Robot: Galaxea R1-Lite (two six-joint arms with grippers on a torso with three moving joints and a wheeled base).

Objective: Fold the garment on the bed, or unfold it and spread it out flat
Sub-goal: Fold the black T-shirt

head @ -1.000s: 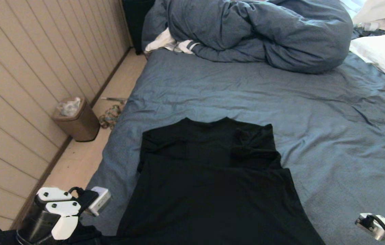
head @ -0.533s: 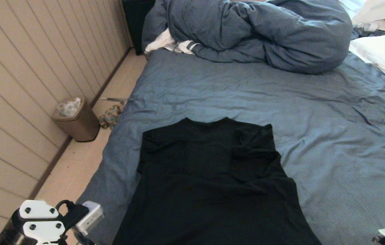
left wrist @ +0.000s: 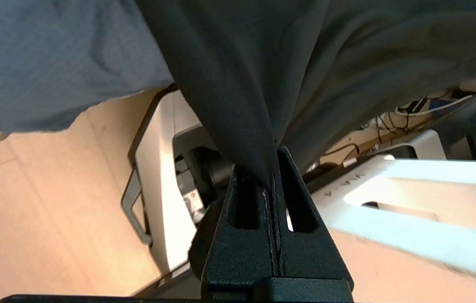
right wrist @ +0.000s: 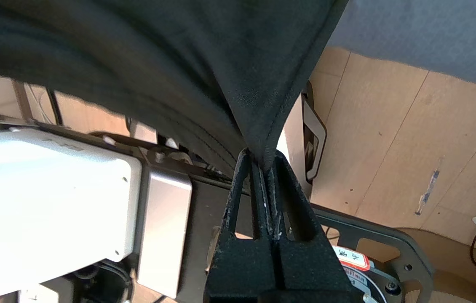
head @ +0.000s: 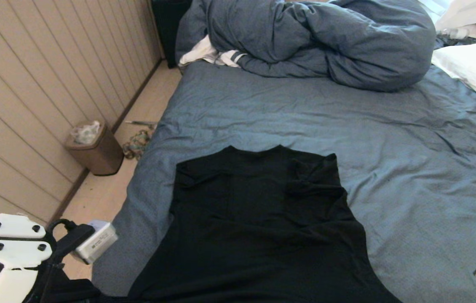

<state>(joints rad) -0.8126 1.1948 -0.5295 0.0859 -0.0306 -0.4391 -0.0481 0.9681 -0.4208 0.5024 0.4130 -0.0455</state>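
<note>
Pincers (left wrist: pixel 272 179) (right wrist: pixel 263 164) each pinch, seemingly, the garment's (head: pixel 259 219) hem.

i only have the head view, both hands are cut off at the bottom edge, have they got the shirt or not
Observer: Yes. In the left wrist view the left hand is shut on a bottom corner of the black T-shirt.
Operator: and the right one
Observer: Same. The right hand is shut on a hem corner, with the fabric pinched between its fingers.
Operator: is the cloth slack at the hands
Observer: No. From each hand it rises in a taut cone toward the bed, and both hands sit off the mattress edge over the wooden floor.
</note>
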